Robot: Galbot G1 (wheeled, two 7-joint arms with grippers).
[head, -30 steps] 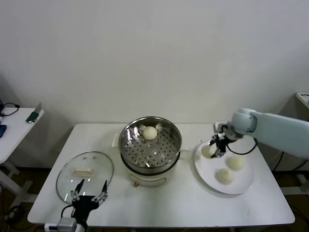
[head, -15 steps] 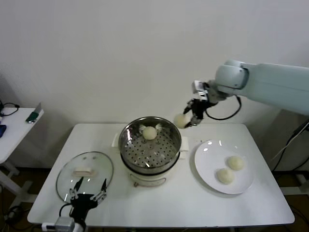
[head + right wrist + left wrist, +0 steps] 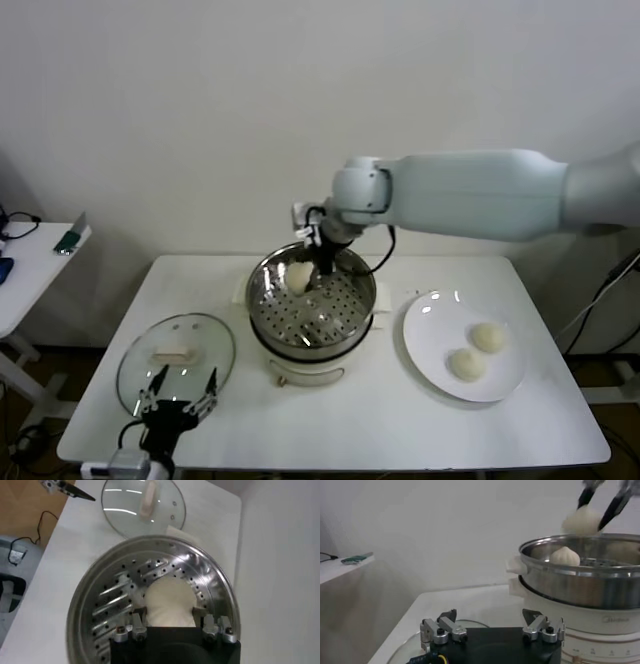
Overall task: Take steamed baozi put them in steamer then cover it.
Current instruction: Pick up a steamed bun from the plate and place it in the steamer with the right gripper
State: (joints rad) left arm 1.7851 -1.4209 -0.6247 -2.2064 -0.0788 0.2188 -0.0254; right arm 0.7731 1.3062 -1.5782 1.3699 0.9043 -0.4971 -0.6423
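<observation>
Baozi [image 3: 298, 277] in right claw [image 3: 318, 268] above steamer [image 3: 311, 303]

Pale blue-white rounded right arm [image 3: 470, 193], black cable at wrist; black hands with silver-screwed finger mounts.

Hidden behind the clamped cream-white bun [image 3: 169, 604] in the right wrist view: the right gripper's [image 3: 170, 616] fingertips and much of the shiny perforated steel steamer's [image 3: 100, 611] floor. Concealed in the head view by that bun and gripper: the second bun [image 3: 564, 556] already in the basket. Cropped at the left wrist view's edge: steamer, white base, and round clear glass lid [image 3: 407, 647] beneath the left gripper [image 3: 492, 630]. Cut off at the head view's bottom: the left arm.
</observation>
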